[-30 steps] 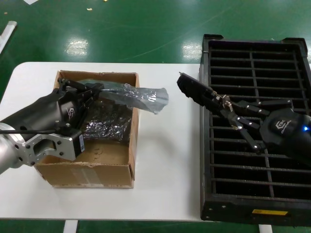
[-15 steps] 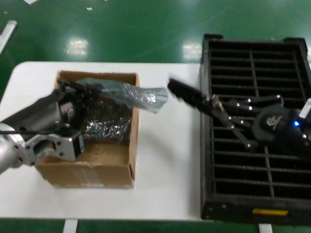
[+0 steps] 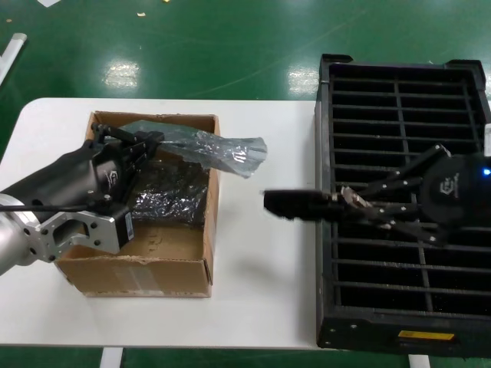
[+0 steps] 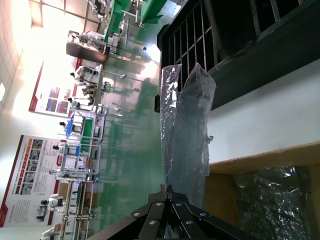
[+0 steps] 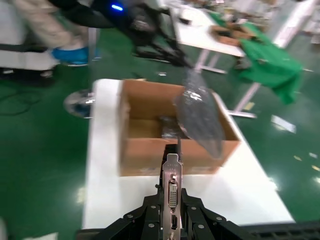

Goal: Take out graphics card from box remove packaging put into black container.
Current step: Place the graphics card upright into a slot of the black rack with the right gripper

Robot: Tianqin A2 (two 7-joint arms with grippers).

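Graphics card [image 3: 295, 204] bare, level, beside black container [image 3: 399, 92].

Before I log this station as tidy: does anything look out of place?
Yes: the empty packaging, held by the left gripper, droops over the box wall. The right gripper holds the graphics card over the table.

Graphics card [image 3: 295, 204] swung level, lower; right gripper [image 3: 354, 201] rotated.
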